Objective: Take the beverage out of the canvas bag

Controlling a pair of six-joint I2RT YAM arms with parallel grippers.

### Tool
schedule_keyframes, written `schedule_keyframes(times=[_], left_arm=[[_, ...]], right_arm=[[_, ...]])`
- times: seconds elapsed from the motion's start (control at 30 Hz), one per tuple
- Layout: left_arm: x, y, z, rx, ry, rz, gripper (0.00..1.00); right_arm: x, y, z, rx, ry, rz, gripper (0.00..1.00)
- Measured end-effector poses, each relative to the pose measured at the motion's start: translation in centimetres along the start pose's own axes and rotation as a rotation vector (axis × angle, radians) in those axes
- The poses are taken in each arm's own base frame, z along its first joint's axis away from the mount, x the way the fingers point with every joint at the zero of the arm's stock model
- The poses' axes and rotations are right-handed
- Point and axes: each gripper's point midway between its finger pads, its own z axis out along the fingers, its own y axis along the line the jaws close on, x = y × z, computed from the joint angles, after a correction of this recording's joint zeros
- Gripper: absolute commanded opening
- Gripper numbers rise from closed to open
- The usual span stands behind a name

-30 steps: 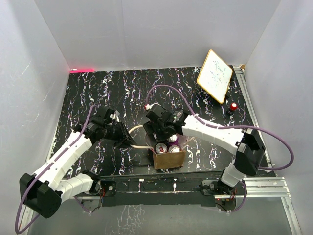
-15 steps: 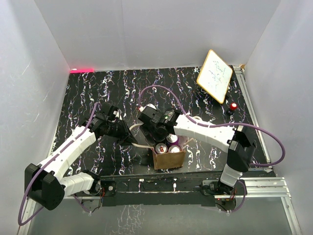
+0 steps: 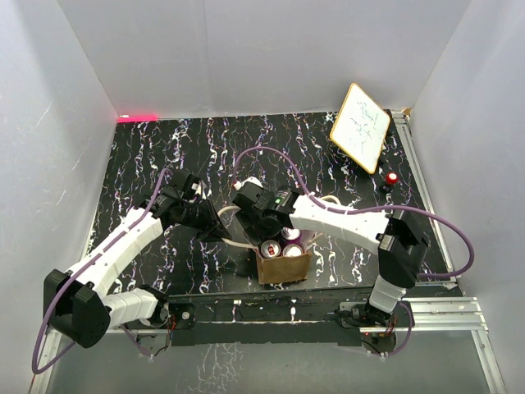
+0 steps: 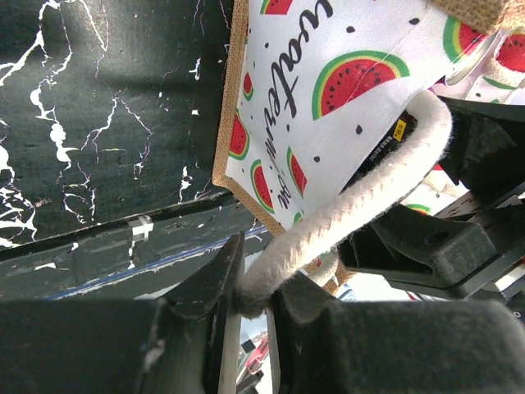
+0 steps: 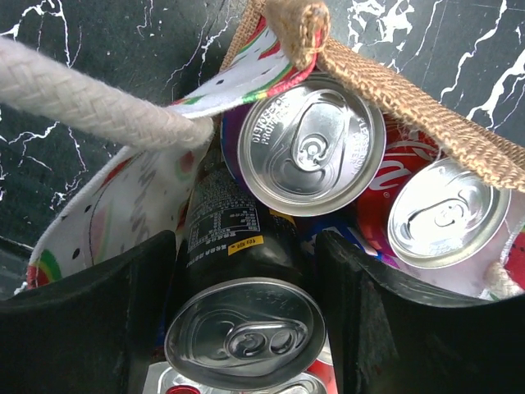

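The canvas bag (image 3: 285, 268) stands near the table's front edge, with several cans upright inside it. In the left wrist view its watermelon-print outer side shows. My left gripper (image 4: 254, 275) is shut on a cream rope handle (image 4: 361, 197) and holds it out to the bag's left (image 3: 217, 232). My right gripper (image 5: 246, 238) reaches down into the bag mouth (image 3: 264, 230). Its open fingers stand on either side of a black beverage can (image 5: 238, 328), with narrow gaps. Behind it sit a silver-topped purple can (image 5: 312, 144) and a red cola can (image 5: 447, 213).
A small whiteboard (image 3: 360, 126) leans at the back right, with a red-capped object (image 3: 391, 177) just in front of it. White walls enclose the black marbled table (image 3: 164, 156) on three sides. Purple cables (image 3: 271, 152) arc over both arms.
My left gripper has closed onto the rope handle. My right gripper has tilted slightly over the bag, and its fingers have narrowed around the black can.
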Motion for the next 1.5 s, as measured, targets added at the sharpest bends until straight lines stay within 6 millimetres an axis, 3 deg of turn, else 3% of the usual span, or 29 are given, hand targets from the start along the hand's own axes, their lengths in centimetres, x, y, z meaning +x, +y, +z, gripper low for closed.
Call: schedule_keyframes(times=[0.27,0.43,0.67,0.97,1.17,1.5], left_arm=[[0.0,0.1,0.0,-0.002,0.002,0.01,0.13],[0.0,0.2,0.1,-0.007,0.006,0.011,0.13],[0.0,0.2,0.1,-0.008,0.007,0.009,0.1],[0.0,0.2,0.2,-0.006,0.005,0.006,0.07],[0.3,0.5,0.2,-0.004,0.004,0.003,0.05],[0.4,0.5,-0.1,0.002,-0.001,0.012,0.01]], right_arm=[[0.0,0.1,-0.4,-0.004,0.007,0.005,0.35],[-1.6,0.1,-2.4,-0.013,-0.013,0.013,0.23],[-5.1,0.5,-7.0,-0.07,-0.13,0.068,0.15],[-3.5,-1.2,-12.2,-0.112,-0.199,0.181,0.08],[-3.6,-2.0,-14.8,-0.124,-0.247,0.234,0.08],[-9.2,-5.2,-21.4,-0.052,-0.511,0.3,0.08]])
